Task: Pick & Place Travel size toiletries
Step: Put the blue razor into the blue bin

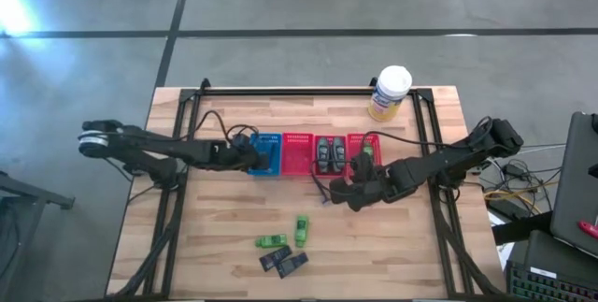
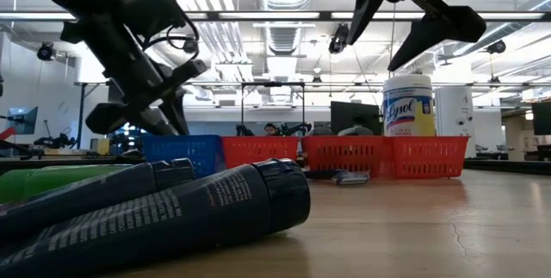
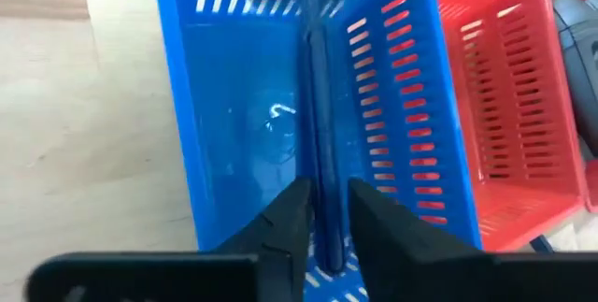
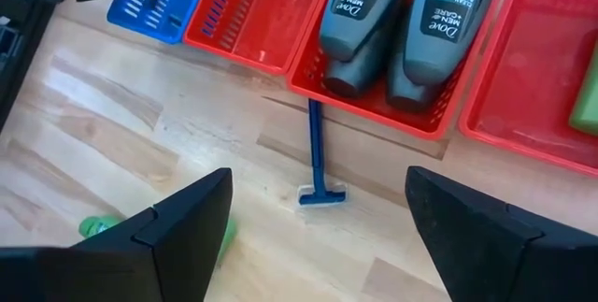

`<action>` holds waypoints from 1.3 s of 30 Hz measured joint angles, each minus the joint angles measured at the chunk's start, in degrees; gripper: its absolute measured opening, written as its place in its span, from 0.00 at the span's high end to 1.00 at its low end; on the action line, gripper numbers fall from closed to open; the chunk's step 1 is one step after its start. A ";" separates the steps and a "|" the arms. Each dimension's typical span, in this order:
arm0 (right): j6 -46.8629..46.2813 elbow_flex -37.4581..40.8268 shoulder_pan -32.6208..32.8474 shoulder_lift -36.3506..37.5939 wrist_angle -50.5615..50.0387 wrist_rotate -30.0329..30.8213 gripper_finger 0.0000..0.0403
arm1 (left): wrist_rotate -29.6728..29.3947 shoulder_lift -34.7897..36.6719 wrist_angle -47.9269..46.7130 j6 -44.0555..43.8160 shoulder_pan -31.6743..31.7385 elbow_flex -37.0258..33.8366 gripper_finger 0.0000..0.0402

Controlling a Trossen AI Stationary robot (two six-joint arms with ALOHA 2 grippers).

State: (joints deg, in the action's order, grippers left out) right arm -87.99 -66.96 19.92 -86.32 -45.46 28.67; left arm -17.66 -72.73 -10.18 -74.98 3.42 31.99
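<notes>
While the left end effector [image 3: 325, 222] hangs over the blue basket [image 1: 267, 153], its two fingers pinch a thin dark razor [image 3: 320, 143] that points down into the basket. The right end effector [image 4: 318, 218] is wide open and holds nothing, up above the desk [image 1: 224, 227] near the red baskets [image 1: 297, 153]. Below it a blue razor [image 4: 316, 157] lies on the wood, just in front of the basket with two grey bottles [image 4: 402, 21]. Two green bottles [image 1: 288, 235] and two dark tubes [image 1: 283, 262] lie together at the near side. A big white and yellow can [image 1: 390, 93] stands at the far right.
</notes>
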 joint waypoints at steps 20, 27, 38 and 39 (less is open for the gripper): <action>4.46 0.00 1.69 -7.14 5.77 -5.20 0.15 | 0.28 9.43 0.07 27.86 -12.25 10.40 0.61; 12.23 -2.24 -3.16 -16.32 7.54 -9.45 0.24 | 0.26 11.43 -0.26 27.06 -17.77 12.30 0.62; 19.51 -6.81 -7.93 -25.26 7.32 -17.26 0.42 | -0.17 12.22 -5.91 24.86 -22.43 11.86 0.62; 19.63 -7.12 -8.02 -26.00 7.45 -17.70 0.44 | -0.19 12.21 -6.55 24.85 -22.45 11.83 0.62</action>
State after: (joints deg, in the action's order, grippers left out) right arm -68.36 -74.08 11.90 -112.32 -38.02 10.97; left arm -17.85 -60.52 -16.73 -50.13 -19.03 43.82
